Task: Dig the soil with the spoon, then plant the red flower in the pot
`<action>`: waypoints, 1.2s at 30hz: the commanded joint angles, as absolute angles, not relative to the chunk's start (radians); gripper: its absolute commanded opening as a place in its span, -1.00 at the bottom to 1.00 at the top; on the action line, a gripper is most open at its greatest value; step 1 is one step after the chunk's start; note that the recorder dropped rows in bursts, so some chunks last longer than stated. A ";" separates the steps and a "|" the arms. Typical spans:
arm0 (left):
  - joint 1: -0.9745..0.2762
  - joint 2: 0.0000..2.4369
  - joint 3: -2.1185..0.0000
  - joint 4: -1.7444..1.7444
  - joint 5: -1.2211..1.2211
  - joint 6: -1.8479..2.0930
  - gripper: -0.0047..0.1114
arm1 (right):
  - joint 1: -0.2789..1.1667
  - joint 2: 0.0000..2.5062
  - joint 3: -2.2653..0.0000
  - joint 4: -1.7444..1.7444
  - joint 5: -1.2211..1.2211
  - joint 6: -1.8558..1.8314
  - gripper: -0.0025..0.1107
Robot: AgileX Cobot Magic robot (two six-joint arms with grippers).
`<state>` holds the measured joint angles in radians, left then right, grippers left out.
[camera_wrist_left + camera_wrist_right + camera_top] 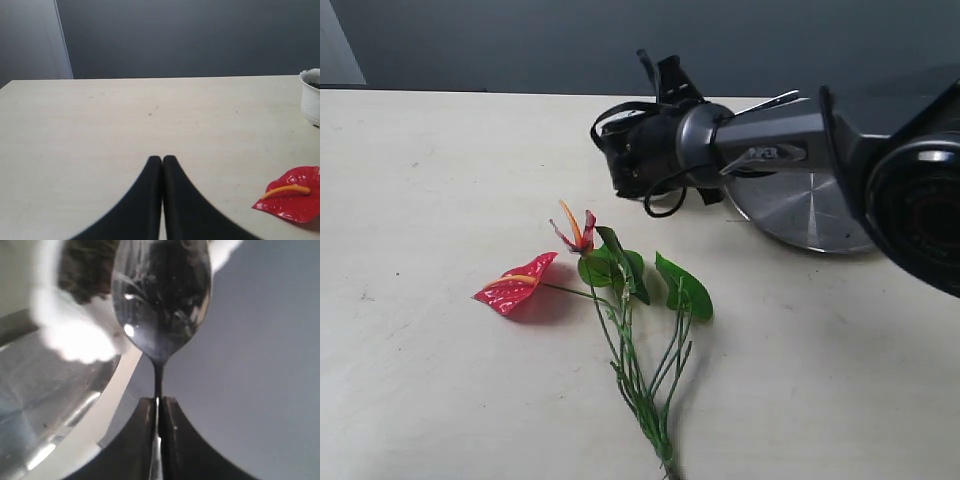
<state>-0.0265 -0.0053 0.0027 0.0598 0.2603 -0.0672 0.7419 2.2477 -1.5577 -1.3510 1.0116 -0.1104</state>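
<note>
The red flower (620,310) lies flat on the table, one red bloom (292,200) at its left end and green stems trailing toward the front edge. My right gripper (158,400) is shut on the thin handle of the silver spoon (160,295). The spoon's bowl hangs right next to the white pot (65,335), whose dark soil (87,265) shows behind the bowl. In the exterior view my right arm (770,140) hides the pot. My left gripper (162,158) is shut and holds nothing, low over bare table, with the pot (311,95) off to one side.
A round steel plate (800,210) lies on the table under my right arm, just beside the pot. A dark wall runs behind the table's far edge.
</note>
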 commanded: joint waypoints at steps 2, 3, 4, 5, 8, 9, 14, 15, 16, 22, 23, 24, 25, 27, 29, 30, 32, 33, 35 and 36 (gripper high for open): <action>-0.032 0.000 0.000 0.067 0.253 -0.068 -0.89 | 0.716 2.138 -1.561 -1.227 0.947 0.038 -0.97; -0.032 0.000 0.000 0.067 0.253 -0.068 -0.89 | 0.711 2.118 -1.561 -1.170 0.933 0.040 -0.97; -0.032 0.000 0.000 0.067 0.253 -0.068 -0.89 | 0.706 2.099 -1.561 -1.105 0.929 0.052 -0.97; -0.032 0.000 0.000 0.067 0.253 -0.068 -0.89 | 0.696 2.084 -1.561 -1.048 0.923 0.070 -0.97; -0.032 0.000 0.000 0.067 0.253 -0.068 -0.89 | 0.654 2.035 -1.561 -0.837 0.920 0.110 -0.97; -0.032 0.000 0.000 0.067 0.253 -0.068 -0.89 | 0.633 2.022 -1.561 -0.758 0.920 0.110 -0.97; -0.032 0.000 0.000 0.067 0.253 -0.068 -0.89 | 0.493 1.989 -1.561 -0.402 0.957 0.105 -0.97; -0.032 0.000 0.000 0.067 0.253 -0.068 -0.89 | 0.461 1.988 -1.561 -0.363 0.968 0.100 -0.97; -0.032 0.000 0.000 0.067 0.253 -0.068 -0.89 | 0.431 1.988 -1.561 -0.319 0.982 0.086 -0.97; -0.032 0.000 0.000 0.067 0.253 -0.068 -0.89 | 0.291 2.013 -1.561 -0.105 1.004 -0.043 -0.97; -0.032 0.000 0.000 0.067 0.253 -0.068 -0.89 | 0.279 2.018 -1.561 -0.090 1.000 -0.049 -0.97; -0.032 0.000 0.000 0.067 0.253 -0.068 -0.89 | 0.267 2.024 -1.561 -0.083 0.994 -0.051 -0.97; -0.032 0.000 0.000 0.067 0.253 -0.068 -0.89 | 0.258 2.029 -1.561 -0.082 0.992 -0.051 -0.97; -0.032 0.000 0.000 0.067 0.253 -0.068 -0.89 | 0.243 2.047 -1.561 -0.082 0.988 -0.051 -0.97; -0.032 0.000 0.000 0.067 0.253 -0.068 -0.89 | 0.226 2.088 -1.561 -0.082 0.968 -0.051 -0.97; -0.032 0.000 0.000 0.067 0.253 -0.068 -0.89 | 0.212 2.114 -1.561 -0.084 0.936 -0.051 -0.97; -0.032 0.000 0.000 0.067 0.253 -0.068 -0.89 | 0.199 2.140 -1.561 -0.105 0.892 -0.048 -0.97; -0.032 0.000 0.000 0.067 0.253 -0.068 -0.89 | 0.194 2.148 -1.561 -0.105 0.885 -0.048 -0.97; -0.032 0.000 0.000 0.067 0.253 -0.068 -0.89 | 0.170 2.163 -1.561 -0.109 0.856 -0.048 -0.97; -0.032 0.000 0.000 0.067 0.253 -0.068 -0.89 | 0.162 2.167 -1.561 -0.110 0.839 -0.048 -0.97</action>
<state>-0.0265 -0.0053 0.0027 0.0598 0.2603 -0.0672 0.1856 2.1607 -1.5577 -0.0941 0.8780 -0.0436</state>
